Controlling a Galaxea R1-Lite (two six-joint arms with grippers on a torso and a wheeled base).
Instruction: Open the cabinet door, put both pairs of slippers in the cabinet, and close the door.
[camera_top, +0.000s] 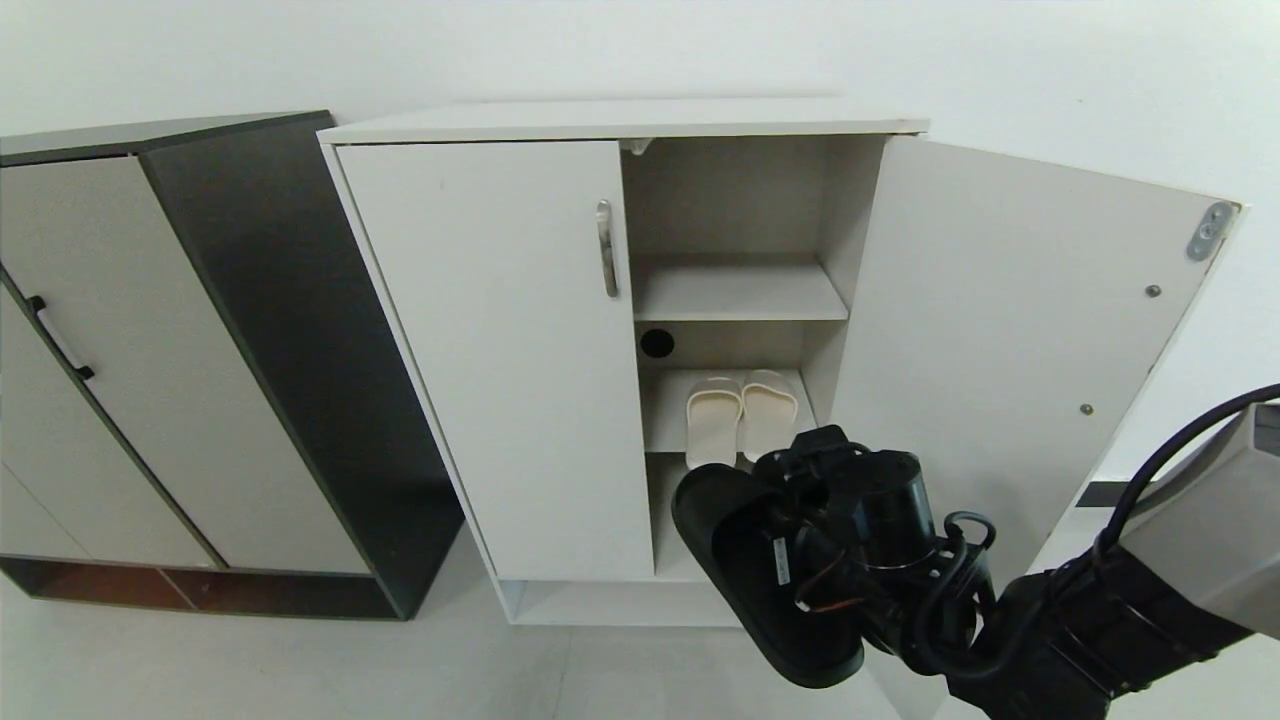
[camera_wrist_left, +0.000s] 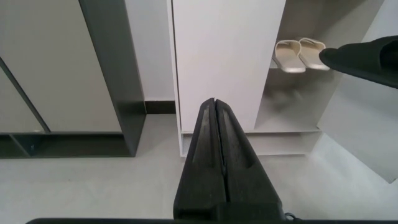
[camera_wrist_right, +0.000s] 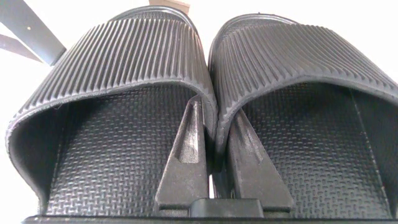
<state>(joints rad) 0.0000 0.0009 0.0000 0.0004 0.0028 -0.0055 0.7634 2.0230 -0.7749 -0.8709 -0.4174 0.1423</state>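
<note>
The white cabinet (camera_top: 480, 350) has its right door (camera_top: 1010, 330) swung open and its left door shut. A cream pair of slippers (camera_top: 740, 410) lies on the middle shelf, also seen from the left wrist as cream slippers (camera_wrist_left: 300, 53). My right gripper (camera_wrist_right: 214, 124) is shut on the black pair of slippers (camera_wrist_right: 211, 87), pinching the two inner straps together. In the head view the black slippers (camera_top: 770, 580) hang in the air in front of the cabinet's lower opening. My left gripper (camera_wrist_left: 216, 106) is shut on nothing, low and back from the closed left door.
A grey cabinet with dark sides (camera_top: 200, 370) stands to the left of the white one, doors shut. The top shelf (camera_top: 740, 290) and the bottom compartment of the white cabinet hold nothing. The open door juts out on the right. Bare floor (camera_top: 300, 670) lies in front.
</note>
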